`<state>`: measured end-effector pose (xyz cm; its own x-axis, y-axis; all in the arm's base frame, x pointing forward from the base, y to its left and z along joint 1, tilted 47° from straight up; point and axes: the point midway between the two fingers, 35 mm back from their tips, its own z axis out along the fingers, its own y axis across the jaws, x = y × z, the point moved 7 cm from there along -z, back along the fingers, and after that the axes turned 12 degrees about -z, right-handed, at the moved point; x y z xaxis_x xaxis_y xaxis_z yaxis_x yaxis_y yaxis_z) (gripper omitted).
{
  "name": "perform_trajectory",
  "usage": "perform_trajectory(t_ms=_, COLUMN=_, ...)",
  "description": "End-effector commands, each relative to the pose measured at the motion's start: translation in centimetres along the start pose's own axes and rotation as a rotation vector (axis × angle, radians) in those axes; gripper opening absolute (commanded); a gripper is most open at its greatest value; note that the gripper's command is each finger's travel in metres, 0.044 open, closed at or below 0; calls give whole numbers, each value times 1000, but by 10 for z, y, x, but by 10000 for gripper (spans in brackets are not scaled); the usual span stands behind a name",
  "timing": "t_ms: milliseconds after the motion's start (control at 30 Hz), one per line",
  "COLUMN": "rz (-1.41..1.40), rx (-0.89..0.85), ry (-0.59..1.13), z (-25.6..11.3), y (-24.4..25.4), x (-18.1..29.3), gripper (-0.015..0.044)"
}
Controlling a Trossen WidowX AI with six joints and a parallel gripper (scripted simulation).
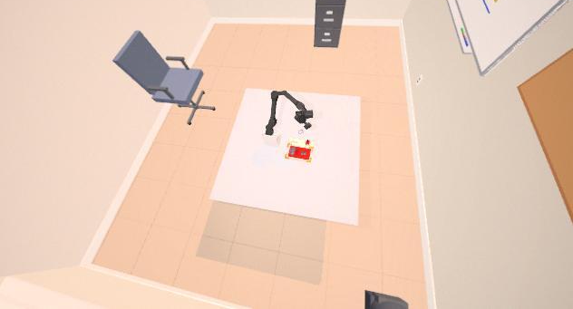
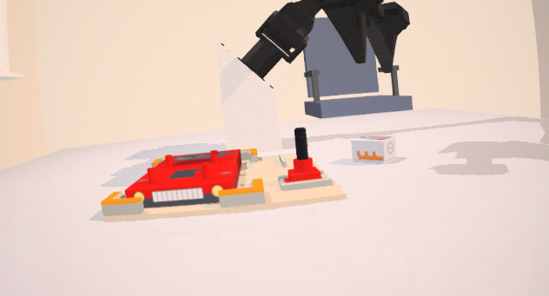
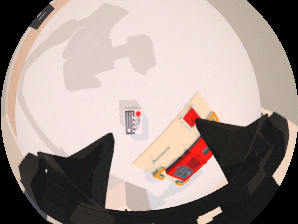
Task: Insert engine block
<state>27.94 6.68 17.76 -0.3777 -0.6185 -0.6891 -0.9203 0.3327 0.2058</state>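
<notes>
The engine block (image 1: 301, 131) (image 2: 373, 149) (image 3: 132, 121), a small whitish box with an orange comb-like shape on one side and a red spot on top, stands on the table apart from the board. The red car body (image 1: 297, 152) (image 2: 152, 180) (image 3: 194, 162) sits on the cream board between orange-topped corner holders. A dark opening (image 2: 184, 174) shows in its top. My gripper (image 1: 303, 122) (image 2: 373, 66) (image 3: 154, 128) is open and empty, pointing down above the engine block. In the wrist view the block lies between and beyond the fingertips. The rib is too small to tell.
The cream board (image 2: 304, 200) (image 3: 150, 159) also bears a red stepped piece with an upright black handle (image 2: 300, 143), at the side nearer the engine block. The arm's white base stand (image 1: 271, 140) (image 2: 252, 117) rises behind the board in the exterior view.
</notes>
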Motion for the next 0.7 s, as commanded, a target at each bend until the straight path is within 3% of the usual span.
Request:
perform_trajectory(t_ms=0, rz=124, rx=-94, ry=21, z=16, y=12, x=10, gripper=440)
perform_trajectory(t_ms=367, rz=166, rx=-123, ry=30, z=22, y=17, x=12, gripper=440)
perform_trajectory(t_ms=500, rz=166, rx=-124, ry=28, z=53, y=22, x=12, gripper=440)
perform_trajectory(t_ms=667, rz=166, rx=-124, ry=28, z=56, y=22, x=12, gripper=440)
